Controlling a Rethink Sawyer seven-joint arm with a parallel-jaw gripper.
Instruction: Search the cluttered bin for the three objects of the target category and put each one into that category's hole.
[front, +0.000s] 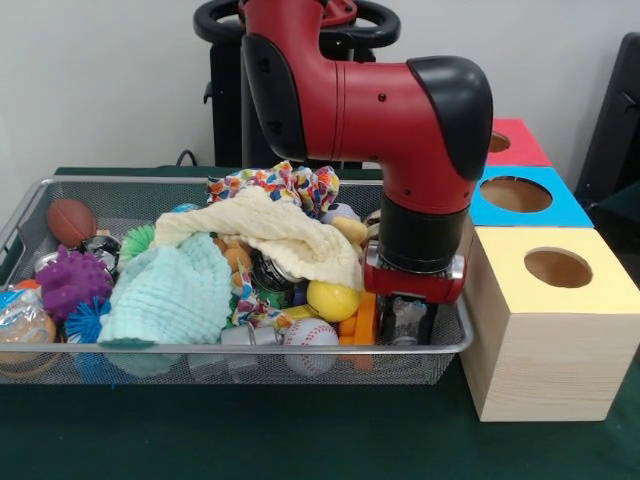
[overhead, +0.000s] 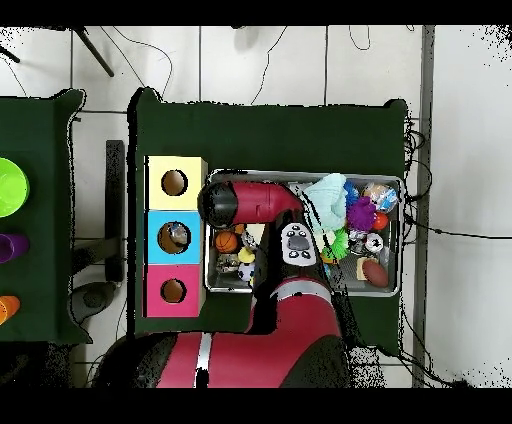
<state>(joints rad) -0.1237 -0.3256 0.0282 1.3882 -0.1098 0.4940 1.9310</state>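
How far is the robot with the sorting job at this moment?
Done: maybe one item; the overhead view shows something inside the blue box's hole, while the yellow box's hole and red box's hole look dark. In hand: the hand is low in the bin near the baseball; no grasp is confirmed. Left: the bin is full of clutter.

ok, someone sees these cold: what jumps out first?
The big red and black arm dominates, bent down into the near end of the wire bin beside the boxes. Then the heap in the bin: pale yellow cloth and mint cloth draped over balls and toys, a purple spiky ball at the other end. Beside the bin stand three boxes with holes, topped yellow, blue and red.
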